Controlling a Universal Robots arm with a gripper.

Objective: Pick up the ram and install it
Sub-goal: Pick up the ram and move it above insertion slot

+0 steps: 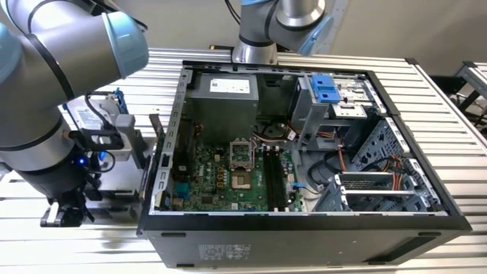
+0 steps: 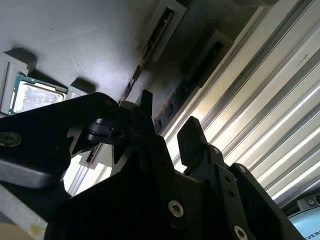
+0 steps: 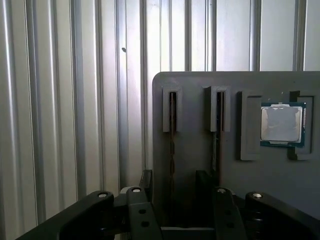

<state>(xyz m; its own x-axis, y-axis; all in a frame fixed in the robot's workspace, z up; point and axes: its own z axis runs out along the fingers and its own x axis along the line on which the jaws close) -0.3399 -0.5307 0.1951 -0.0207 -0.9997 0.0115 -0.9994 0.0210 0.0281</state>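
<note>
Gripper (image 3: 174,197) is low over the grey tray (image 3: 195,150), fingers apart and straddling the ram (image 3: 172,130), which stands on edge in the tray's end slot. A second stick (image 3: 216,135) sits in the next slot. Judgement: this grasp needs the fingers centred along the board, square to its faces and clear of the neighbour.

PC case (image 1: 304,228) lies open on the slatted worktop (image 1: 449,114). Inside: motherboard (image 1: 220,188) on the case floor toward the exterior view's left, power supply (image 1: 220,103) behind it, drive cage (image 1: 380,191) on the exterior view's right. Memory slots (image 1: 275,180) just beside the CPU socket (image 1: 242,165), on its drive-cage side. Arm (image 1: 45,142) outside the case, exterior view's left. First wrist view: holder (image 3: 200,150) on the worktop, ram (image 3: 172,130) edge-on in one slot, second slot between it and the CPU (image 3: 281,124). Gripper (image 3: 173,187) fingers (image 3: 202,181) one each side of the ram, not touching it.
</note>
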